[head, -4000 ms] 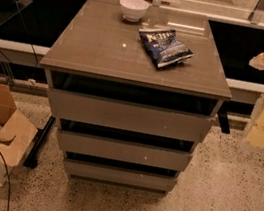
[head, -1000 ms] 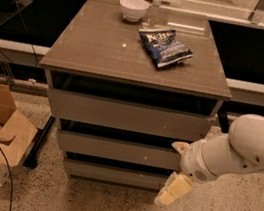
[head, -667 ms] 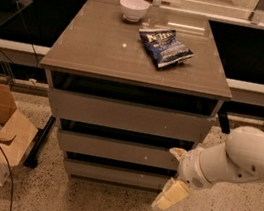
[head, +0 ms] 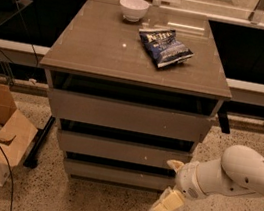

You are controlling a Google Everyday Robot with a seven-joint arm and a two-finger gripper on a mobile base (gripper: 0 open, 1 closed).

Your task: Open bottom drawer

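A grey-brown cabinet with three handleless drawers stands on a speckled floor, seen from in front and above. The bottom drawer is the lowest and slimmest of the three, just above the floor. Its flat front faces the camera, and its long axis runs level from left to right. A dark gap separates it from the middle drawer above. None of its inside shows, so it looks pushed in.

A white robot arm reaches in low from the right. The gripper sits at the right end of the bottom drawer's front. Its two cream fingers are spread apart and hold nothing. The upper fingertip is level with the middle drawer's lower right corner. The lower finger hangs down toward the floor below the drawer's corner. The right end of the drawer front lies level with the gap between them. Whether either finger touches the panel cannot be told.

On the cabinet top sit a white bowl at the back and a dark blue snack bag beside it. An open cardboard box stands on the floor to the left.
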